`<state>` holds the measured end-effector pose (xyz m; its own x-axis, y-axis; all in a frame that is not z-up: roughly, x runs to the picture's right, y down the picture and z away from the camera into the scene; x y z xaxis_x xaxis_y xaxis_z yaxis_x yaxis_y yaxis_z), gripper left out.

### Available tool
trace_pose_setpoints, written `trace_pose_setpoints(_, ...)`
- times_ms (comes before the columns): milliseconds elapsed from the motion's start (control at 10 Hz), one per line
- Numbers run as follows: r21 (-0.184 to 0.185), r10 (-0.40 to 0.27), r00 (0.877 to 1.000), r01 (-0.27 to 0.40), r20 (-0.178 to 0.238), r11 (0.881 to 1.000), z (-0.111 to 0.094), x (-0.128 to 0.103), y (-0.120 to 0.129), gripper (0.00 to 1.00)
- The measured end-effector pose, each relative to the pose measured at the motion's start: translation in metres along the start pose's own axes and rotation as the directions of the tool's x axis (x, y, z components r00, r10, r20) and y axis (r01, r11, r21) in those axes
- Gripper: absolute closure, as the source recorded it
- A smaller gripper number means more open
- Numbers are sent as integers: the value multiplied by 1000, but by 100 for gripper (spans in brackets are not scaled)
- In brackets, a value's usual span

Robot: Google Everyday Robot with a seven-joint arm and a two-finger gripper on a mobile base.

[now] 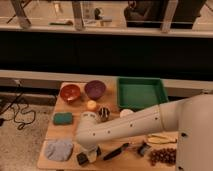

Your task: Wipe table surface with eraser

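My gripper (89, 154) is low at the counter's (134, 162) front-left edge, fingers pinching the eraser (83, 159) beside the grey cloth (59, 149). I judge the eraser light, stiff and flat; gripping its long sides should suit wiping.

Speckled grey floor (25, 142) with black cables (20, 112) — dark wall panel (100, 52), pale ledge behind.

no readable text, labels, brands or numbers on anything here.
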<state>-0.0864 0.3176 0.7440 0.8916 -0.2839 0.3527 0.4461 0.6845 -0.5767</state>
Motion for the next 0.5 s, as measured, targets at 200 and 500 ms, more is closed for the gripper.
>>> trace_pose_setpoints(200, -3, 8, 1000, -8, -8, 1000, -1, 6, -6, 86)
trace_pose_setpoints(500, -12, -14, 1000, 14, -5, 1000, 6, -8, -14, 86)
